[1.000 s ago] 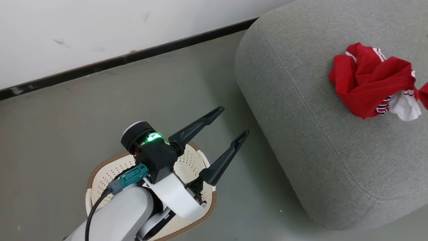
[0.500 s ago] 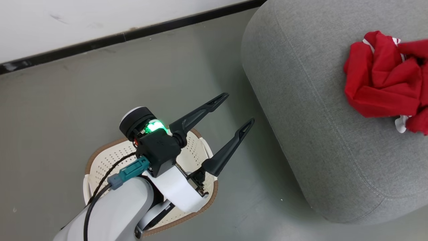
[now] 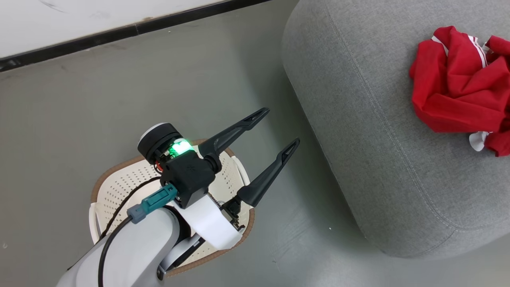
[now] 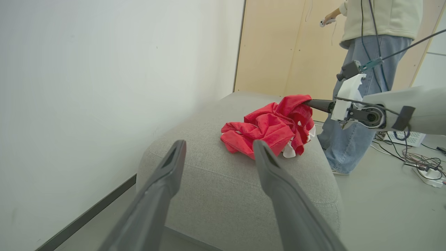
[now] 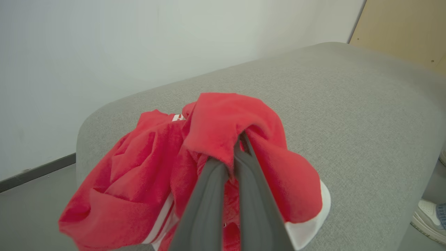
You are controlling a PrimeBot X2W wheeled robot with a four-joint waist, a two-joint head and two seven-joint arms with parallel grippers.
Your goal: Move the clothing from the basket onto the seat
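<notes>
The red clothing (image 3: pixel 458 91) lies crumpled with white trim on the grey seat (image 3: pixel 378 151) at the right of the head view. My right gripper (image 5: pixel 236 148) is shut on a fold of that red fabric; the left wrist view shows my right gripper (image 4: pixel 307 103) at the top of the pile (image 4: pixel 271 127). My left gripper (image 3: pixel 279 127) hangs open and holds nothing above the cream basket (image 3: pixel 115 179), its fingers aimed toward the seat. My arm hides much of the basket; the part that shows is bare perforated plastic.
A person (image 4: pixel 366 69) in jeans stands beyond the seat's far end, holding a controller; a shoe (image 5: pixel 430 216) shows by the seat. Cables (image 4: pixel 418 160) lie on the floor there. A white wall with a dark baseboard (image 3: pixel 119 32) runs behind the basket.
The head camera has shifted. The part of the red clothing held in my right gripper has come onto the pile from the right. My left gripper has stayed open over the basket.
</notes>
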